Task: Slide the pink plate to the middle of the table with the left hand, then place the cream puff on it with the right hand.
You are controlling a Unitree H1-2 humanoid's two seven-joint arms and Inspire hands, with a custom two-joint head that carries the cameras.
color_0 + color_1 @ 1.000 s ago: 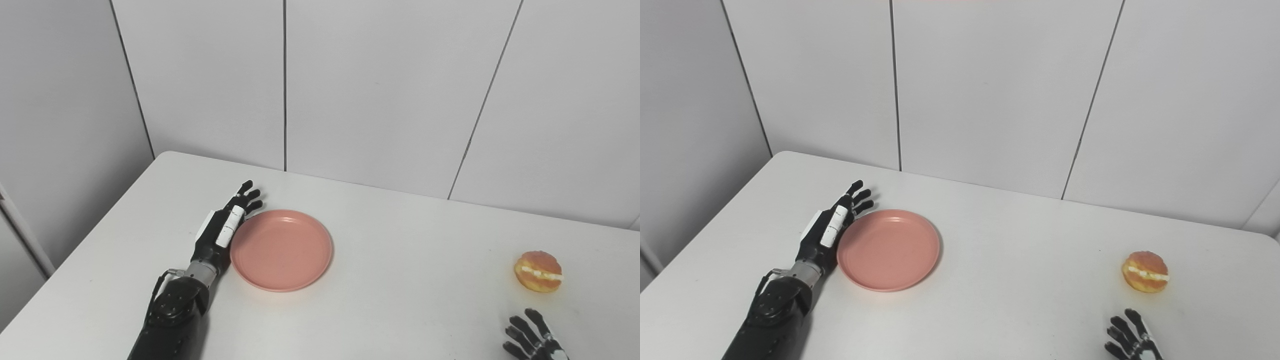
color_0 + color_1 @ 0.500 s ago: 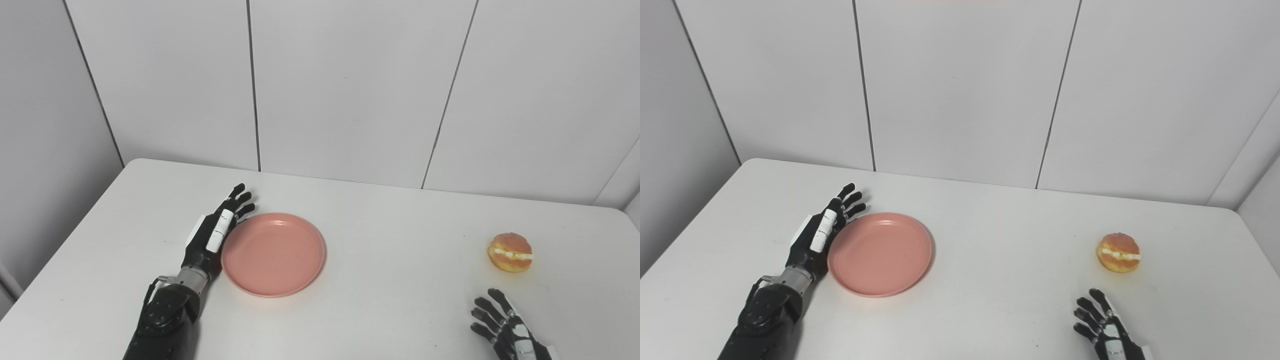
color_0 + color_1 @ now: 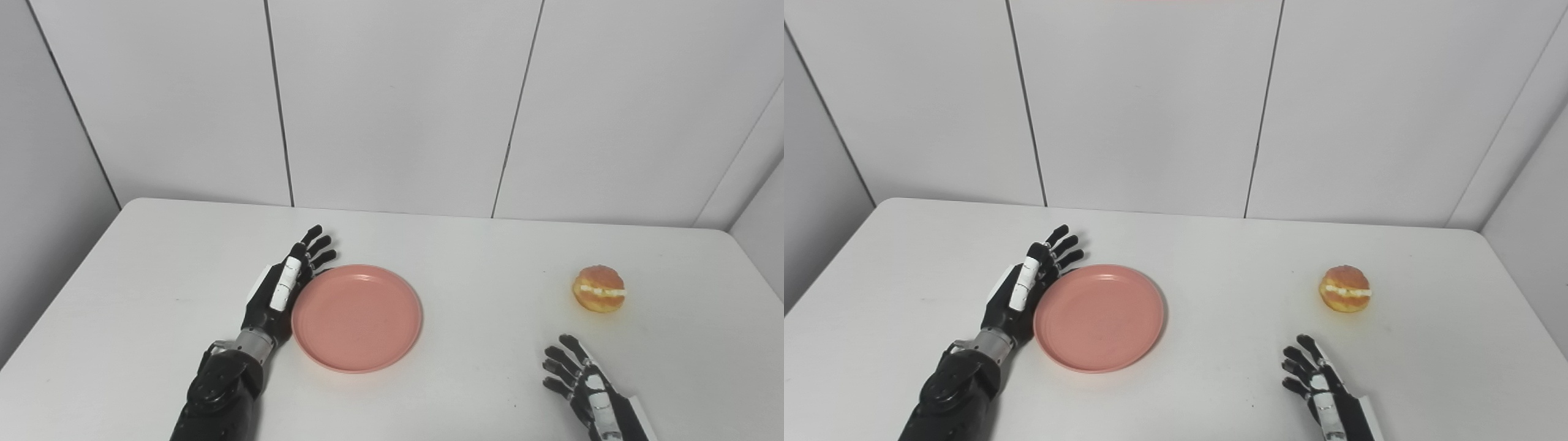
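Note:
The pink plate (image 3: 357,317) lies flat on the white table (image 3: 478,263), left of its middle. My left hand (image 3: 283,288) stands on edge against the plate's left rim, fingers straight and apart, holding nothing. The cream puff (image 3: 599,288), golden with a white filling line, sits at the right side of the table. My right hand (image 3: 585,392) rests near the front edge below the puff, fingers spread, well apart from it. In the right eye view the plate (image 3: 1098,317), cream puff (image 3: 1345,288), left hand (image 3: 1026,285) and right hand (image 3: 1317,383) show the same layout.
Grey wall panels (image 3: 392,104) rise right behind the table's back edge. The table's left and right edges are both in view.
The camera has swung to the right, shifting the whole picture left. Against the table, the left hand and the plate have moved a little to the right. The right hand shows more.

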